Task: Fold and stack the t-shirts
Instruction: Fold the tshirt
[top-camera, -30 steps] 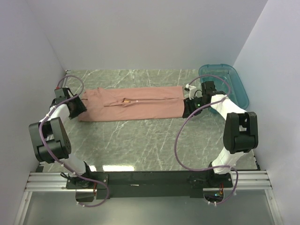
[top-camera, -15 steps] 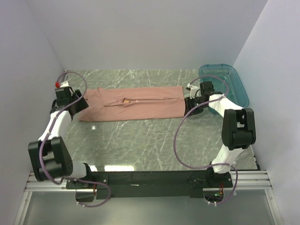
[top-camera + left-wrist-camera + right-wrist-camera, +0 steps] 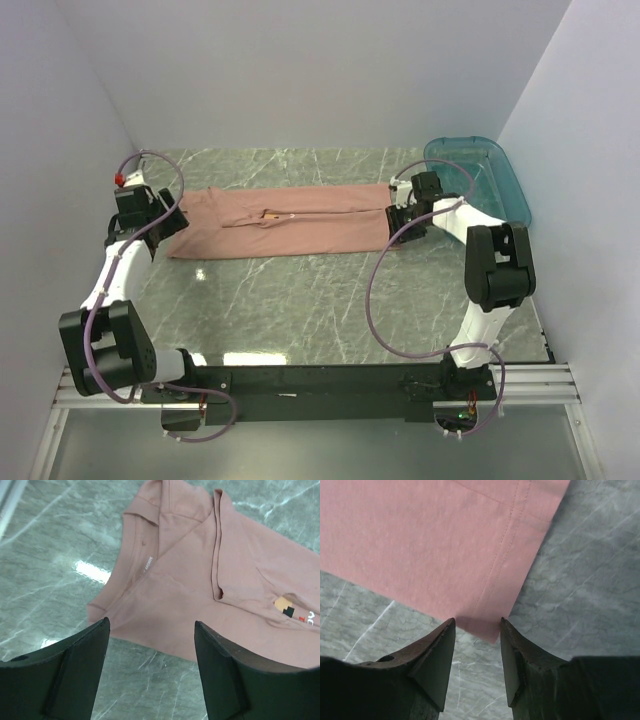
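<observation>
The t-shirt [image 3: 285, 222] lies as a long folded strip across the far half of the tabletop [image 3: 300, 310], collar toward my left and hem toward my right. My left gripper [image 3: 151, 625] hangs above the collar end with its jaws wide and nothing in them. My right gripper [image 3: 477, 622] sits low at the near hem corner, about half open, its tips straddling that corner without clamping it. The main risk, as I judge it, is on the right. Only the very tip of the corner lies between the fingers, so closing here could catch just the top layer or too little cloth. The hem would then slip out on the lift and the stacked layers would splay. On the left, the folded-in sleeve and collar flaps lie loose. A grip that misses the lower layers could let them open. If the 2 ends rise unevenly, the strip will skew. Compared with 1 second ago, the left arm has stretched out, lifting its gripper higher above the collar end, and its jaws have widened. The right gripper has edged in toward the hem with its opening unchanged, and the t-shirt has not moved.
</observation>
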You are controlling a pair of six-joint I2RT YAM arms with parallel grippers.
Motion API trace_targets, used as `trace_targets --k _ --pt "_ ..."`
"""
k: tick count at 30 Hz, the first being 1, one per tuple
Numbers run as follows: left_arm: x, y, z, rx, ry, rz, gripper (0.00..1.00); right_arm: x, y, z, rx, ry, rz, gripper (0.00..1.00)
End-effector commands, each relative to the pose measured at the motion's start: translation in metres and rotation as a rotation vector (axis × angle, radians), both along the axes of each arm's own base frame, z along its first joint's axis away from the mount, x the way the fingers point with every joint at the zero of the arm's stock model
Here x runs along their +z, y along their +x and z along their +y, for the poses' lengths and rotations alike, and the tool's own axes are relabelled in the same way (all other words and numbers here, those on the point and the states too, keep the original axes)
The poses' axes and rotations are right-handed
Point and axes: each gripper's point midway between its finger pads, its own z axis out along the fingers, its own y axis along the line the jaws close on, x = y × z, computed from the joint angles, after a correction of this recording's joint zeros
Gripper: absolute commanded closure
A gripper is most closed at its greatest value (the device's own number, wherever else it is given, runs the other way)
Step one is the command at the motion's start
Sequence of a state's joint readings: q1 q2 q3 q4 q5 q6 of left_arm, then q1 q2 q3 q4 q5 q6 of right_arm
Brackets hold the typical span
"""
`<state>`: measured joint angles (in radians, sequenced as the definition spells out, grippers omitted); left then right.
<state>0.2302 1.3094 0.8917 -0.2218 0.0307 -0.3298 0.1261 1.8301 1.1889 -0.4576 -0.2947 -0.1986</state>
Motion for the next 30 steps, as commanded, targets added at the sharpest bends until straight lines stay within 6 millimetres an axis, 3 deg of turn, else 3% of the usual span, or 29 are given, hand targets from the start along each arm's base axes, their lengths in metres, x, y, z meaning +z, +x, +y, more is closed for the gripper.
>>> trace_targets --k 1,13,20,25,30 --pt "-0.004 0.007 -0.007 -0.053 -0.014 -0.009 0.27 0.012 0.021 -0.002 -0.03 -0.005 -0.057 0.52" --pt "-0.051 0.013 -0.015 -0.121 -0.033 0.145 0.31 0.01 0.027 -0.013 -0.084 0.004 -0.032 0.52" --pt "-0.057 0.01 -0.015 -0.117 0.044 0.183 0.31 -0.004 0.018 -0.004 -0.063 0.051 0.034 0.52" --pt "-0.068 0.011 -0.011 -0.126 0.07 0.218 0.38 -0.006 0.017 -0.002 -0.057 0.063 0.042 0.53" --pt "-0.062 0.017 -0.002 -0.08 0.095 0.22 0.38 -0.009 0.016 0.0 -0.054 0.072 0.055 0.54"
